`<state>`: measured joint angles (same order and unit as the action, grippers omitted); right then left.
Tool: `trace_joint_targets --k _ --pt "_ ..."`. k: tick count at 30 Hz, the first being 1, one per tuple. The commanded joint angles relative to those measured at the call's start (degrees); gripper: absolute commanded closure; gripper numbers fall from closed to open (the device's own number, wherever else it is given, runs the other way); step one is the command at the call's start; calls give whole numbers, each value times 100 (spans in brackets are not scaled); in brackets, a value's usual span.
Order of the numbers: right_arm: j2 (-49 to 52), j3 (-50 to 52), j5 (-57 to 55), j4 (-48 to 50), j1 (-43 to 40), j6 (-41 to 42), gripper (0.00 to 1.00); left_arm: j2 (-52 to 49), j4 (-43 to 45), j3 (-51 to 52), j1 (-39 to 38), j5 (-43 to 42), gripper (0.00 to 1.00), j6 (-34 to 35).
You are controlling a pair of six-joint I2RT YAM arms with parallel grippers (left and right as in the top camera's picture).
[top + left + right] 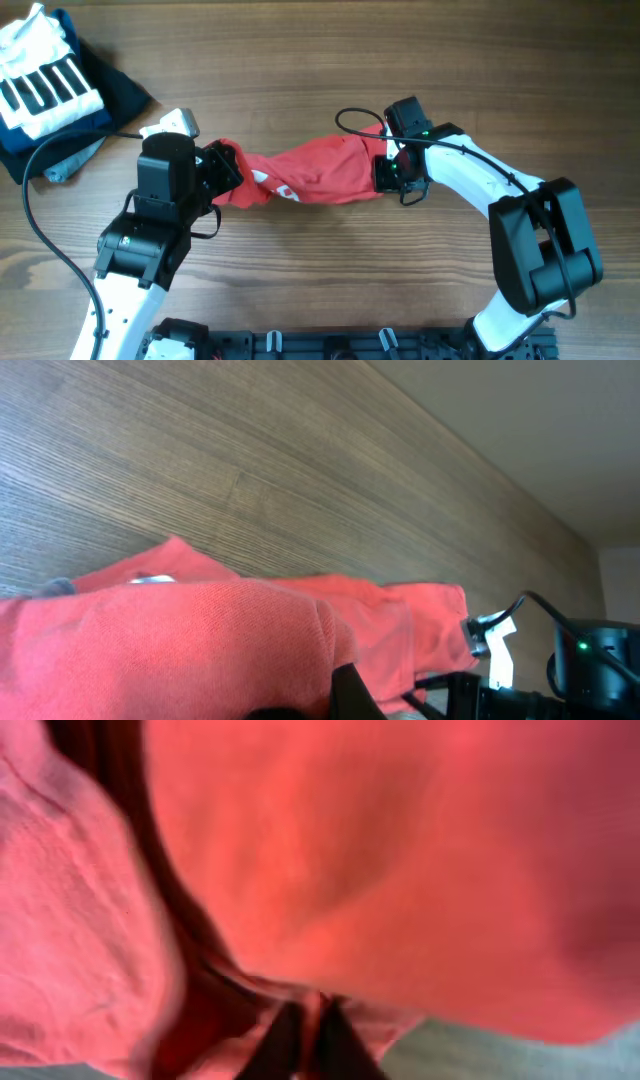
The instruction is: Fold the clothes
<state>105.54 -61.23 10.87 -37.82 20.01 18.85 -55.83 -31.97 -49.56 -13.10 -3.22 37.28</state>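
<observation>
T-shirt (pixel 310 172) cloth, red with a scrap of white lettering showing near its 9 o'clock half, is drawn into a twisted, rope-like band across the middle of the wooden worktop (pixel 300 60), running from 9 o'clock to 3 o'clock in the overhead view. At the band's 9 o'clock end the cloth bunches into the left claw (pixel 222 168), which is pinched on that bundle. From the left wrist camera the red T-shirt (pixel 200 630) fills the lower half, heaped over the claw so that only a dark finger (pixel 350 695) shows at 6 o'clock. At the band's 3 o'clock end the right claw (pixel 385 172) grips the wider part of the shirt. Its own camera is filled with blurred red fabric (pixel 400 850), and two dark fingertips (pixel 340 1045) sit close together at 6 o'clock with a fold of cloth nipped between them. The right arm (pixel 470 180), white with black joints, curves away toward 4 o'clock, and the left arm (pixel 140 240) runs down toward 7 o'clock. Well apart from the shirt, in the 10 o'clock corner, a white black-striped garment (pixel 40 80) lies on top of navy folded clothes (pixel 120 90). A black cable (pixel 40 230) loops from there toward 7 o'clock.
</observation>
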Motion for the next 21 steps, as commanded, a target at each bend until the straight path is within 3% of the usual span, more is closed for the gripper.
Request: trace_joint_targets --k 1,4,8,12,13,15,16,17,21 --pt "-251 -33 -17 -363 13 59 96 11 28 4 26 144 95 -109" --pt "-1322 -269 76 -599 0 -83 96 11 13 4 26 348 94 -114" --pt "-2400 -975 -645 -74 -173 -9 96 11 15 4 26 442 94 -111" --pt "-2479 -1421 -1071 522 -586 107 96 11 -17 4 26 439 95 -111" --pt "-2310 -1421 -1060 616 -756 192 87 11 -28 4 26 439 96 -109" --pt "-1895 -1421 -909 566 -977 286 33 11 -50 4 26 439 96 -109" --pt "-1624 -1421 -719 481 -1071 197 14 11 -57 4 26 439 96 -111" --pt "-1331 -1421 -566 352 -1143 120 1 11 -70 4 26 439 96 -111" --pt "-382 -1421 -544 -367 -1266 72 0 11 -160 4 26 442 95 -114"
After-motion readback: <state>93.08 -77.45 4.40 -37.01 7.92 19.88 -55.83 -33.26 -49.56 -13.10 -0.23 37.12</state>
